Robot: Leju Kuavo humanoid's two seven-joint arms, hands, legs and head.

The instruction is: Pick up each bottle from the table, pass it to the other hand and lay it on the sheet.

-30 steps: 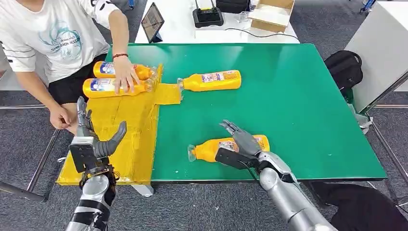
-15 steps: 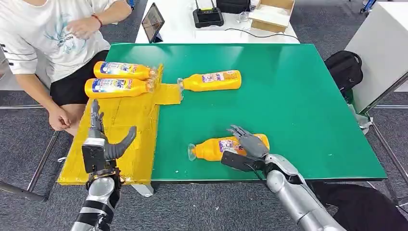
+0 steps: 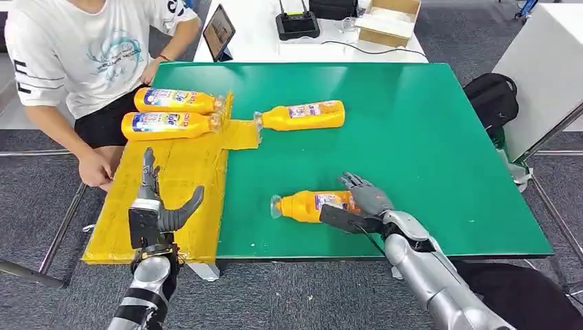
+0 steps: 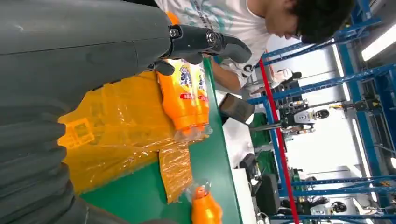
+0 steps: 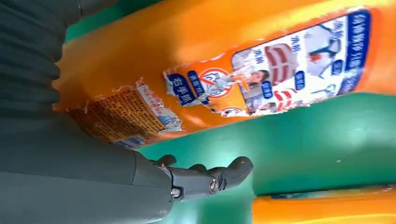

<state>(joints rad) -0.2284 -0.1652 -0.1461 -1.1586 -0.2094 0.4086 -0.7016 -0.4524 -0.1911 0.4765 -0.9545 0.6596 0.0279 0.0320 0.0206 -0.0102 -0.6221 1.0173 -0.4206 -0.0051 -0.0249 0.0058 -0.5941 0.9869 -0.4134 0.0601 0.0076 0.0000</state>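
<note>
2 bottles [image 3: 172, 113] are laid on the sheet [image 3: 172, 185]; the near bottle [image 3: 313, 205] is beside the open right hand [image 3: 368, 201], its base hidden; left hand [image 3: 157, 206] is spread.

Looks like a robotics lab / test bay, not a home. Green work table [image 3: 412, 137] on grey office carpet [image 3: 289, 295], w/ a white bench [image 3: 261, 34] behind it carrying a tablet [image 3: 218, 31], a black charger-type unit [image 3: 297, 24] and a cardboard box [image 3: 388, 17]. Left wrist view shows blue metal racking [image 4: 322, 84] and bright ceiling strip lights; prob. another robot rig [image 4: 303, 116] stands there, too small to be sure.
</note>
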